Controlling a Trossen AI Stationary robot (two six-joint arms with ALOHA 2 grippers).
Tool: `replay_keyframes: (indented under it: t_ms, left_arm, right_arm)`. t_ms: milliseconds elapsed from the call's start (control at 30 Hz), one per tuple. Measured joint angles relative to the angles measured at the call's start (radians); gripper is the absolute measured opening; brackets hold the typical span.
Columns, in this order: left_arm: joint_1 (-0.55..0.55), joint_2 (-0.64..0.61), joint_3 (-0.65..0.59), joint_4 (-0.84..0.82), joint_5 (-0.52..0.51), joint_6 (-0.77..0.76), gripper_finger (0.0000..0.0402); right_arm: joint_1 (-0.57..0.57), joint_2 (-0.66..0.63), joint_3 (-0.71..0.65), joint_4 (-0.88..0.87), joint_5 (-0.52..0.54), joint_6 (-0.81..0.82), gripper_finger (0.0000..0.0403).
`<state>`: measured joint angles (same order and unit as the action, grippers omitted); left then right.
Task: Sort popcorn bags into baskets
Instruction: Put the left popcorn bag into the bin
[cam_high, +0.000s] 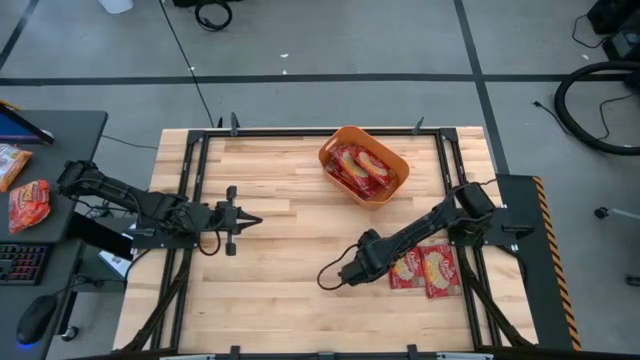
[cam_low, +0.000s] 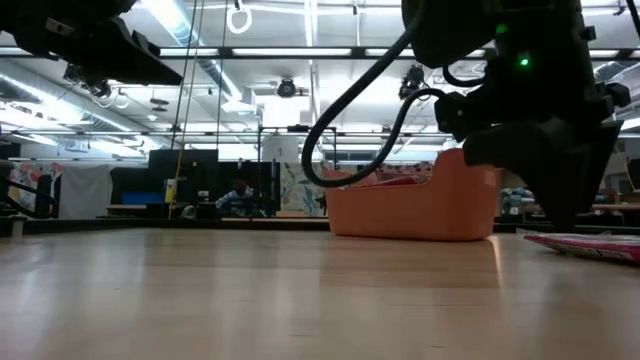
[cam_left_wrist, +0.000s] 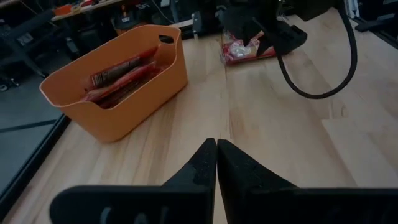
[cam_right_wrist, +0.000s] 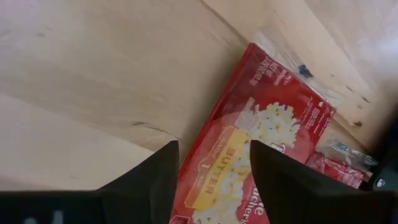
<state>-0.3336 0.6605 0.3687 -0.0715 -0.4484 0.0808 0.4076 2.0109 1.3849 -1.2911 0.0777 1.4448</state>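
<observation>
The orange basket (cam_high: 365, 165) stands near the table's far edge with several red popcorn bags (cam_high: 358, 168) inside; it also shows in the left wrist view (cam_left_wrist: 118, 81). Two more bags lie flat near the right edge, one (cam_high: 405, 268) beside the other (cam_high: 438, 270). My right gripper (cam_right_wrist: 214, 180) is open and points down over the left one of these bags (cam_right_wrist: 249, 155), a finger on either side of its printed face. My left gripper (cam_left_wrist: 216, 162) is shut and hovers at the table's left side (cam_high: 245, 220), touching nothing. My right gripper comes at the red bag from above with open fingers (cam_right_wrist: 155, 180) over its face near one short end (cam_right_wrist: 205, 186). The fingertips do not touch it yet. The bag lies flat on the table (cam_low: 590, 245).
Two further packets, one red and one orange, lie on the side desk beyond the table's left edge, beside a keyboard and mouse. A black cable loop (cam_high: 330, 275) hangs off the right arm. Bare wood stretches between the arms and along the near edge.
</observation>
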Motion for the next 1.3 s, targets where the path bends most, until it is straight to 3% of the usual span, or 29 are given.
replay_keyframes:
  t_ms: [533,867,1133,1300]
  left_arm:
    - [0.0,0.0,0.0,-0.01,0.0,-0.016,0.0018]
    - [0.0,0.0,0.0,-0.023,0.0,-0.017,0.0018]
    - [0.0,0.0,0.0,-0.023,0.0,-0.018,0.0018]
    - [0.001,0.0,0.0,-0.021,0.0,-0.017,0.0018]
  right_arm:
    - [-0.002,0.123,0.021,-0.025,0.033,-0.015,0.0196]
    - [0.009,0.129,0.011,-0.076,-0.035,-0.056,0.0109]
    - [0.011,0.127,0.013,-0.058,-0.05,-0.105,0.0012]
    - [0.012,0.127,0.108,-0.06,0.002,-0.16,0.0012]
